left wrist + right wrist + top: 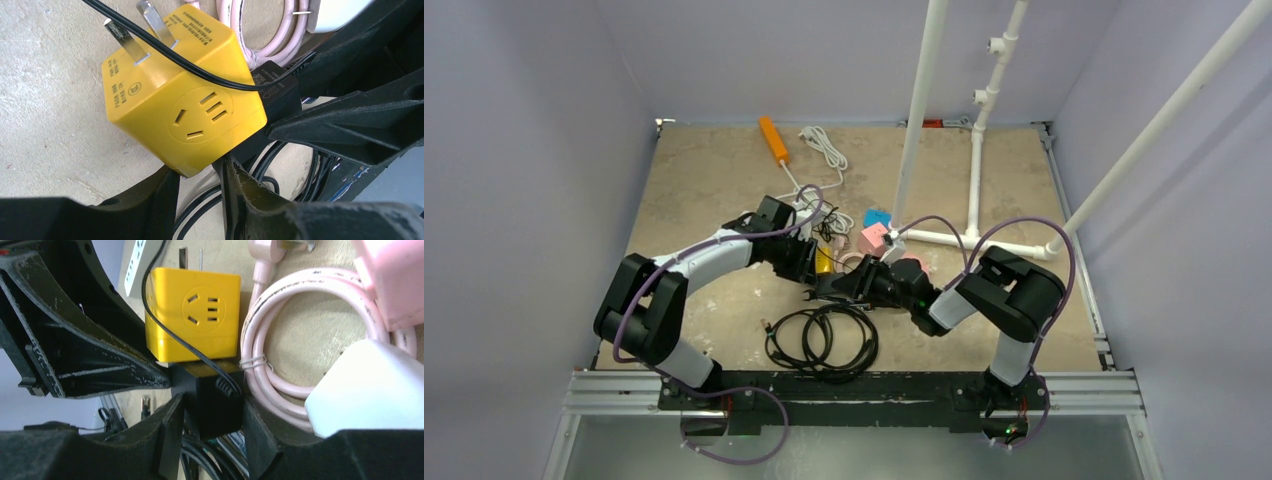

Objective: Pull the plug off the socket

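Note:
The yellow socket cube (185, 110) lies with its two metal prongs pointing up; it also shows in the right wrist view (192, 315) and from above (824, 262). A black plug (215, 390) sits in one of its faces, and the plug's black cord (170, 335) runs across the cube. My left gripper (197, 172) is part open at the cube's lower corner. My right gripper (212, 415) is shut on the black plug, one finger on each side. The two grippers meet at the table's middle (819, 280).
A coiled pink cable (280, 340) and a white adapter (370, 385) lie right beside the cube. A black cable coil (824, 340) lies in front. Pink (873, 238) and blue (876, 217) cubes, an orange power strip (773, 140) and a white pipe frame (974, 170) stand behind.

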